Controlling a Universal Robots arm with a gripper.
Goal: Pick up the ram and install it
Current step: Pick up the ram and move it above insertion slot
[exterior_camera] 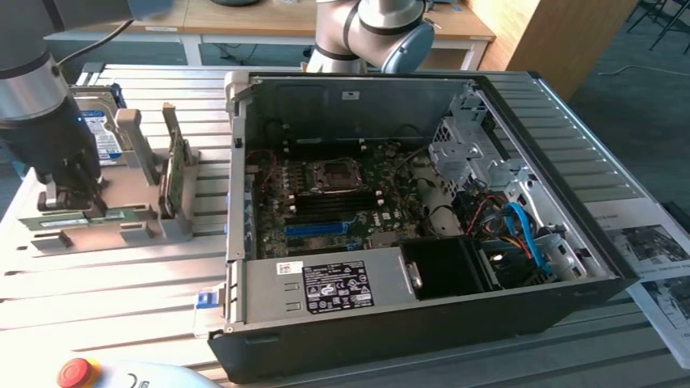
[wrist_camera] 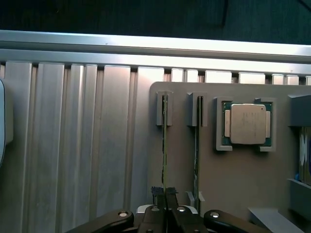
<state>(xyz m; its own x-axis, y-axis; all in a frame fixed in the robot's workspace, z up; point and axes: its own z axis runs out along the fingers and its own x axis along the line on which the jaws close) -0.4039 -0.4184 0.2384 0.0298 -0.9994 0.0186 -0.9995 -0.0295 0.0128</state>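
Note:
The ram point(wrist_camera: 165, 141) shows edge-on as a thin green stick held just above a slot of the grey holder point(wrist_camera: 228, 184). My gripper point(wrist_camera: 165, 195) is shut near its middle, with the dark fingertips point(wrist_camera: 156, 191) pressed on both sides of the edge. In the exterior view the gripper point(exterior_camera: 73, 200) is low over the holder point(exterior_camera: 119, 230) at the exterior view's left, and the ram point(exterior_camera: 65, 220) shows as a green strip under it. A second thin stick point(wrist_camera: 197, 145) stands in the neighbouring slot.
An open computer case point(exterior_camera: 561, 279) lies to the exterior view's right, with the motherboard point(exterior_camera: 323, 202) and a blue slot strip point(exterior_camera: 321, 229) inside. The holder also carries a processor point(wrist_camera: 245, 124), a taller green card point(exterior_camera: 170, 174) and a hard drive point(exterior_camera: 103, 133). A red stop button point(exterior_camera: 76, 372) sits at the front.

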